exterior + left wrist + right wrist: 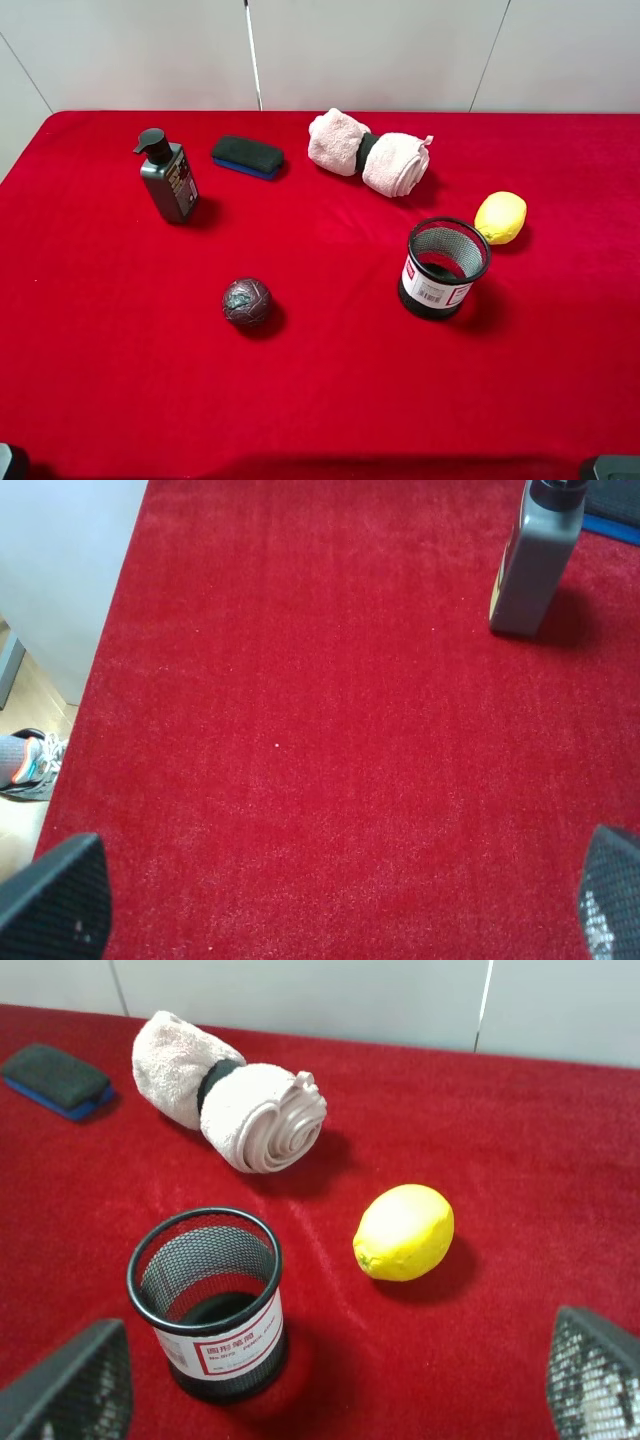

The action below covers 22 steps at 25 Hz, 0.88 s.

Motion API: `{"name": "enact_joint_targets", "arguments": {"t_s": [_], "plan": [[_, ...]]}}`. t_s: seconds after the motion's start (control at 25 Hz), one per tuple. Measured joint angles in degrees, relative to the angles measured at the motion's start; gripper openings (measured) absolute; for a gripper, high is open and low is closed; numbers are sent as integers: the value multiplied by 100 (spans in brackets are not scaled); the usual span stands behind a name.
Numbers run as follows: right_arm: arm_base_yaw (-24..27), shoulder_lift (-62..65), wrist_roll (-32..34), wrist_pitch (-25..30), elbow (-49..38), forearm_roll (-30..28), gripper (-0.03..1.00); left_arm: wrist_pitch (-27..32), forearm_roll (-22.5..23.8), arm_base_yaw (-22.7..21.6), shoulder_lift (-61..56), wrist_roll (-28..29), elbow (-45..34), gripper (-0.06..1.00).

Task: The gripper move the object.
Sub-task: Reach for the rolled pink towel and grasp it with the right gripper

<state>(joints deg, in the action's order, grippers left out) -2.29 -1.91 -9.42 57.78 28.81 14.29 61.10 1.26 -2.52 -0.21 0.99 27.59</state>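
Facing the right gripper (337, 1375): the object (235, 1100), well ahead of its wide-open, empty jaws, beyond the mesh cup (205, 1300).
Long axis: slanted across the jaws' line of approach.
Nearer arm: right, I judge.
In the way: mesh cup close ahead; lemon (404, 1232) beside it, also ahead.
Left gripper (335, 890): jaws spread, empty; pump bottle (535, 565) ahead.

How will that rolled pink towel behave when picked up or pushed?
Probably soft and light: the towel looks fluffy, so it should squash under a grip. The black band cinches its middle, so the roll likely stays together. Pushed sideways, it might roll slightly.
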Motion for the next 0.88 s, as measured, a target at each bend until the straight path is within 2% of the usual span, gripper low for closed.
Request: {"name": "enact_joint_targets", "arguments": {"t_s": [0.56, 0.88], "plan": [[0, -2422, -169, -863, 641, 0, 63, 0, 0, 0, 0, 0, 0, 92], [-19, -3573, -198, -922, 1316, 0, 63, 0, 0, 0, 0, 0, 0, 92]]}}
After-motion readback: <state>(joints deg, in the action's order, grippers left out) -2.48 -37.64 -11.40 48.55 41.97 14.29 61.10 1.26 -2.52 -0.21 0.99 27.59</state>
